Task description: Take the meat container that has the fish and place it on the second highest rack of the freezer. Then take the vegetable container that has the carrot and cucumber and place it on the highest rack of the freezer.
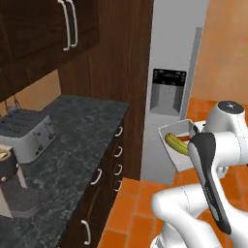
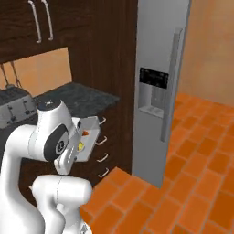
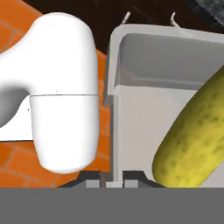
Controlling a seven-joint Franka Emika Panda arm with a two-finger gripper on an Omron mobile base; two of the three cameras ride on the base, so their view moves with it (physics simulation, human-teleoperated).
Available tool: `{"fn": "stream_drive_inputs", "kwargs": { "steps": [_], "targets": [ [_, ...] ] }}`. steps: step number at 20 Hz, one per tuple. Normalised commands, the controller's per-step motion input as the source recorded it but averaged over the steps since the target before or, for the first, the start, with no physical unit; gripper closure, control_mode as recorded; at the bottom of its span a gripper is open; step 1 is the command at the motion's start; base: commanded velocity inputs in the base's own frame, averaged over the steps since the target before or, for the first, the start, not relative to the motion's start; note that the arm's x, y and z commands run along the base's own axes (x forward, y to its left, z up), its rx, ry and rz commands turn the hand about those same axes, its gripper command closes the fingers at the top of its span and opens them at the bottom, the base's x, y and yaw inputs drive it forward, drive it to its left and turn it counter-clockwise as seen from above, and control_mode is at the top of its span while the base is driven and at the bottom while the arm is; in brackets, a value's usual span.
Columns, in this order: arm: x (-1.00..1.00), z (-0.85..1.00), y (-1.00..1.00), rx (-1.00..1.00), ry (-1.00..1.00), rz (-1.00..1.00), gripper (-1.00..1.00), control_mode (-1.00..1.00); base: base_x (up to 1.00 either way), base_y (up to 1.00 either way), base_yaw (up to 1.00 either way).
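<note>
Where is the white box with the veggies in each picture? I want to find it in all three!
Left base view: the white container sits right of the middle, in front of the grey fridge, beside the arm.
Right base view: it is left of the middle, tipped, behind the arm's white elbow.
Hand view: its wall stands in the middle, with the cucumber inside.
Shared landmark: the fridge, seen in both base views.

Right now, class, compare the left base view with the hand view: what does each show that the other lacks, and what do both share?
Left base view alone: the silver toaster on the dark stone counter, and the grey freezer door. Hand view alone: the gripper shut on the white plastic container's wall. Both: that container and the yellow-green cucumber inside it.
</note>
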Motion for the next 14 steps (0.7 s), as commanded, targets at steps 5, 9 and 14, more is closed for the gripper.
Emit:
{"fn": "stream_drive_inputs", "kwargs": {
  "steps": [5, 9, 14],
  "targets": [
    [0.0, 0.0, 0.0, 0.0, 0.0, 0.0, 1.0, 1.0, 0.0, -0.83, -0.8],
    [0.0, 0.0, 0.0, 0.0, 0.0, 0.0, 1.0, 1.0, 0.24, -0.42, -0.74],
    [0.0, 0.0, 0.0, 0.0, 0.0, 0.0, 1.0, 1.0, 0.78, 0.09, -0.32]
  ]
}}
